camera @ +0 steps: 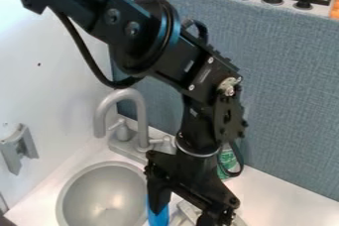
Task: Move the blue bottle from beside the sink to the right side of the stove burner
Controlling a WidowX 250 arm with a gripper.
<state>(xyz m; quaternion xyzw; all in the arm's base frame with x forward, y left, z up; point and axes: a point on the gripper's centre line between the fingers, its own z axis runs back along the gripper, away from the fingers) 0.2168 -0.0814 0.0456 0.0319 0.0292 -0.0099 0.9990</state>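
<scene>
Presently | one pincer [184, 213] by one blue item [158, 218] | one faucet [140, 116] | one basin [106, 197]

Can read no text, label, brand, number or sign anywhere. Can make out just pale marks on the green container [227, 160] partly behind the black arm [197, 131], too small and too covered to tell as letters or figures.
</scene>
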